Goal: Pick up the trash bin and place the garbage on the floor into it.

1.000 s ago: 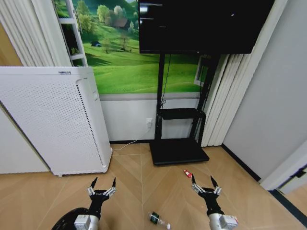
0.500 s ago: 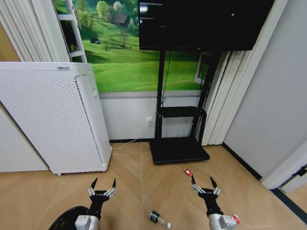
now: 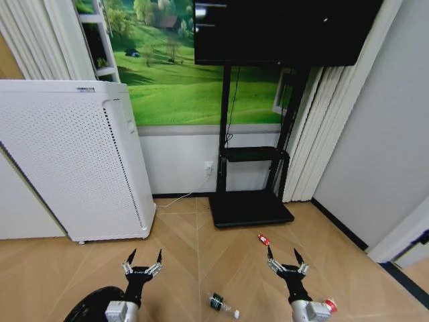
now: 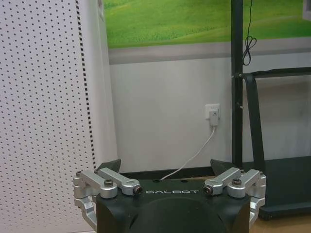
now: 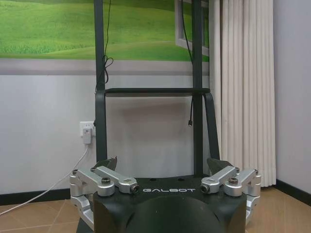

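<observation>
- While nothing is gripped yet, task judged to be at its very start: no pickup made, no litter collected.
- Left end effector (image 3: 143, 262) held low in front, fingers spread wide and empty; same wide spread seen from the left wrist, pointing toward the white perforated appliance (image 4: 43, 111) and the wall.
- Right end effector (image 3: 283, 257) likewise held low, fingers wide apart, holding nothing; aimed toward the TV stand (image 5: 99, 92) in the right wrist view.
- Trash bin (image 3: 94, 306) standing on the floor (image 3: 201, 241) at the lower left edge of the head view, close under the left arm, not lifted, partly cut off by the frame.
- Garbage all outside the bin: clear bottle with green label (image 3: 221, 305) lying on the parquet between the two arms; small red-and-white piece (image 3: 263, 239) just beyond the right end effector, near the stand's black base.
- Red spot by the right wrist: cannot tell whether litter or part of the arm.
- Left to do, by this reading: grasp and lift the bin, then gather each piece into it.
</observation>
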Robot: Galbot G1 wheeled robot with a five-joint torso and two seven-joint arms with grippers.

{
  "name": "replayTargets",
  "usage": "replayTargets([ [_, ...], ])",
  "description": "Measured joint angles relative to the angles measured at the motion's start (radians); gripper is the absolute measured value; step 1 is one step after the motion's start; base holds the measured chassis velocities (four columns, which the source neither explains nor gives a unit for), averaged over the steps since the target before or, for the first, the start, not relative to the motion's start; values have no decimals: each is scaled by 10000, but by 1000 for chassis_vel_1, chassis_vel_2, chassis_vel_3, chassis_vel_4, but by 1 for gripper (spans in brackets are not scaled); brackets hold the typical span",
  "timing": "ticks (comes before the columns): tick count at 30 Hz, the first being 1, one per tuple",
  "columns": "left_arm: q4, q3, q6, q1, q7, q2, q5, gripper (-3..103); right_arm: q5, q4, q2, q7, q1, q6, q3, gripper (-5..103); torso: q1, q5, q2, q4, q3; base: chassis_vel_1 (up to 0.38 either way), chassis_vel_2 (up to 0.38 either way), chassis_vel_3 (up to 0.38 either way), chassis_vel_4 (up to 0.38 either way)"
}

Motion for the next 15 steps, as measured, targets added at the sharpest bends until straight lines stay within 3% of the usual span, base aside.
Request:
replayTargets([
  [4, 79, -126, -577, -41, -54, -42, 783, 100, 0, -37, -26, 33, -23, -2, 24, 100, -36, 0, -72, 0, -34, 0, 0, 0, 0],
  [9, -199, -218, -302, 298, -689, 211, 733, 100, 4, -67, -31, 46, -2, -16, 6, 100, -39, -1, -74, 0, -33, 0, 0, 0, 0],
  [12, -711, -804, 817, 1093, -2153, 842, -309, 100, 34, -146, -42, 50, 20, -25, 1, 100, -38, -1, -64, -1, -23, 0, 0, 0, 0],
  [13, -711, -804, 817, 1093, -2153, 842, -309, 100, 34, -146, -42, 50, 20, -25, 1, 100, -38, -1, -64, -1, -23, 0, 0, 0, 0],
  [14, -1074, -1317, 1679, 1632, -2621, 1075, -1549, 100, 61, -200, -78, 51, 40, -31, 1, 100, -38, -2, -56, 1, -17, 0, 0, 0, 0],
  [15, -1303, -1717, 2118, 2026, -2806, 1213, -2444, 100, 87, -232, -104, 51, 60, -40, -2, 100, -36, -4, -50, -1, -14, 0, 0, 0, 0],
])
